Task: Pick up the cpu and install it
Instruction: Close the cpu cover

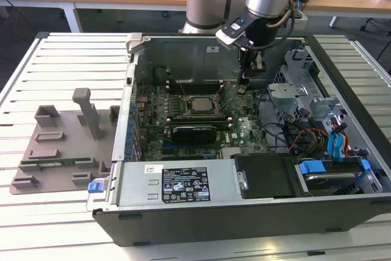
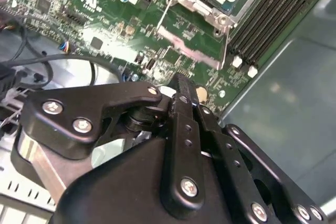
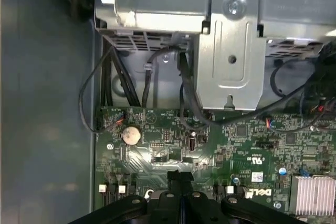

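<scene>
Silver-topped cpu [image 1: 198, 103] lies in its socket, apart from the clenched, empty fingers [image 1: 243, 81], off to the exterior view's left of them.

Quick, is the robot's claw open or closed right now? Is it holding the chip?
Gripper: closed, holding nothing; the cpu lies apart from it.
</scene>
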You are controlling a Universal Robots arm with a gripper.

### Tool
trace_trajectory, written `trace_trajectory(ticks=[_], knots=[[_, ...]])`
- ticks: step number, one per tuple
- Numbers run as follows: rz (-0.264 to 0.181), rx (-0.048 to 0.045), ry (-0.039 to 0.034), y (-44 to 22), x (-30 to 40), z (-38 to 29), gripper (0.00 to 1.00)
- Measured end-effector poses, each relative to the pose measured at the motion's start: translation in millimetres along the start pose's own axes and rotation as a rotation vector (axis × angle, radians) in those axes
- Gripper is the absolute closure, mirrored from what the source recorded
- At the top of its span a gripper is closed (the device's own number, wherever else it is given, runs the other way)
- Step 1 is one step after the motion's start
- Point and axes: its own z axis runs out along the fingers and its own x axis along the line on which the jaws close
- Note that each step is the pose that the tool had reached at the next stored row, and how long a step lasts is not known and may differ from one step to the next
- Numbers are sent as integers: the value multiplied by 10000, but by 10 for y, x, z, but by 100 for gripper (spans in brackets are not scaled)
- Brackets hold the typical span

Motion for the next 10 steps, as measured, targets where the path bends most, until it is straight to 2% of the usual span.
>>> trace_trajectory(ticks=[1,2,4,9,10], knots=[[0,1,-1,-21,1,19,89],[0,1,0,-71,5,57,89],[2,0,-2,-101,7,98,89],[1,1,1,-197,11,110,89],[0,1,0,-233,11,111,89]])
